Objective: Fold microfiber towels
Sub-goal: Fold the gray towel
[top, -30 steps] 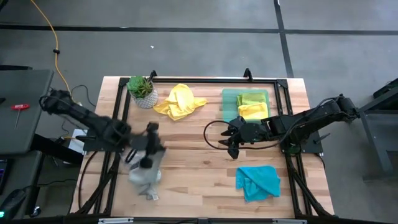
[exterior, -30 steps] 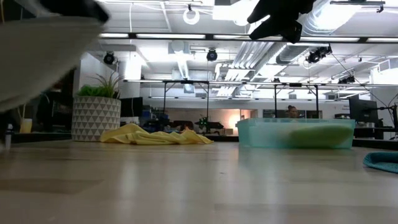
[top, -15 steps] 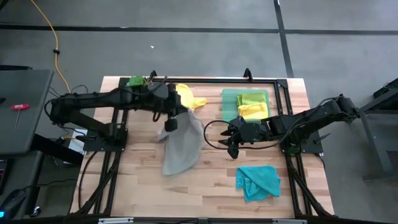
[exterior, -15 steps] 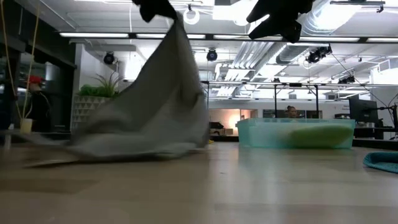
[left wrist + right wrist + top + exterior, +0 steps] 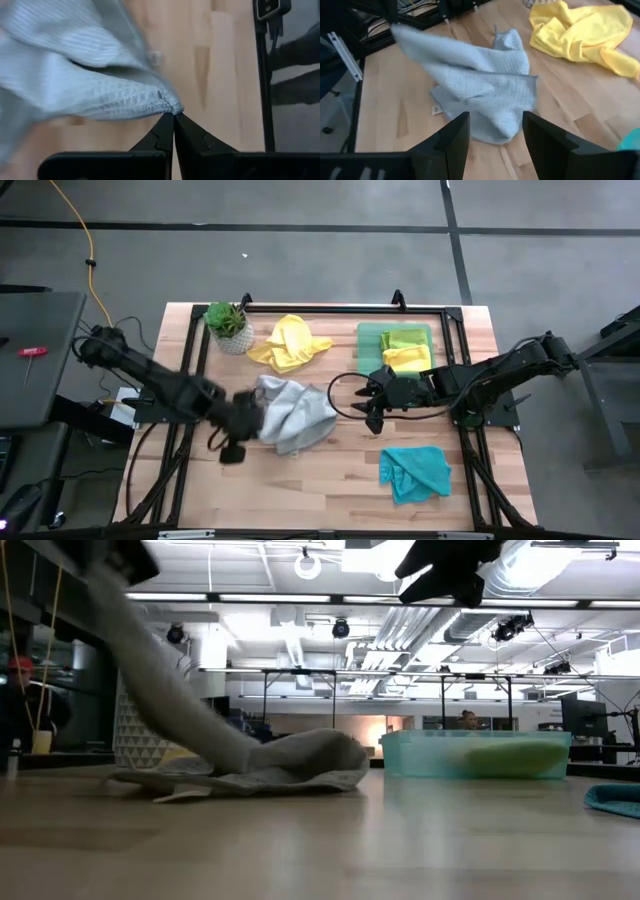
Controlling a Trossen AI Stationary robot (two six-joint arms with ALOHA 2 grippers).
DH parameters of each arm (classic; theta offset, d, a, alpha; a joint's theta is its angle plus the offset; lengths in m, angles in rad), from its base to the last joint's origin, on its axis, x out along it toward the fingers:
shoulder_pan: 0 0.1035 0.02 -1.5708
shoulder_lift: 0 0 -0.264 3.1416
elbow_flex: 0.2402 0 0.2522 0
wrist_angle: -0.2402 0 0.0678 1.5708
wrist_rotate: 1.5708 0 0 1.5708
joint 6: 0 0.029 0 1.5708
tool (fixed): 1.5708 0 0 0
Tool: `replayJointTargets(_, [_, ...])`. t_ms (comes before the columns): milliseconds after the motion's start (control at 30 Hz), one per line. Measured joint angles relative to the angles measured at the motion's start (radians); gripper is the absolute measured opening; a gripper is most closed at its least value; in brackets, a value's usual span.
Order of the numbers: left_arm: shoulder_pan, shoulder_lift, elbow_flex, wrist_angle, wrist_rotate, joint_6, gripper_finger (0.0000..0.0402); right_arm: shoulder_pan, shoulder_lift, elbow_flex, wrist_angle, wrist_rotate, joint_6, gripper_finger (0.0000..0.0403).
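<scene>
- Pinching one corner of the grey towel (image 5: 293, 412) in my left hand (image 5: 238, 438), fingers closed on it — lifted near the counter's (image 5: 330, 475) left edge so the cloth can spread.
- My right hand (image 5: 372, 402) waits open mid-counter — just beside the towel, ready to take another corner.

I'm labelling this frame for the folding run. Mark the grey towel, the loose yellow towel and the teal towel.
grey towel (image 5: 292, 415): high view, middle of the bunched cloth.
yellow towel (image 5: 288, 343): high view, centre of the crumpled heap.
teal towel (image 5: 413, 471): high view, middle of the cloth.
</scene>
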Motion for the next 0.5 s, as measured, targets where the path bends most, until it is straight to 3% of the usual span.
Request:
replayJointTargets(200, [-0.091,0.032,-0.243,0.396,-0.071,-0.25,0.0,-0.065,0.025,0.0,0.01,-0.039,-0.067,0.0172])
replayJointTargets(367, [-0.092,0.053,-0.338,0.523,-0.107,-0.4,0.0,-0.209,0.146,0.0,0.19,-0.254,-0.112,0.0172])
replayJointTargets(500, [-0.091,0.056,-0.346,0.534,-0.134,-0.409,0.0,-0.311,0.265,0.001,0.345,-0.37,-0.154,0.0172])
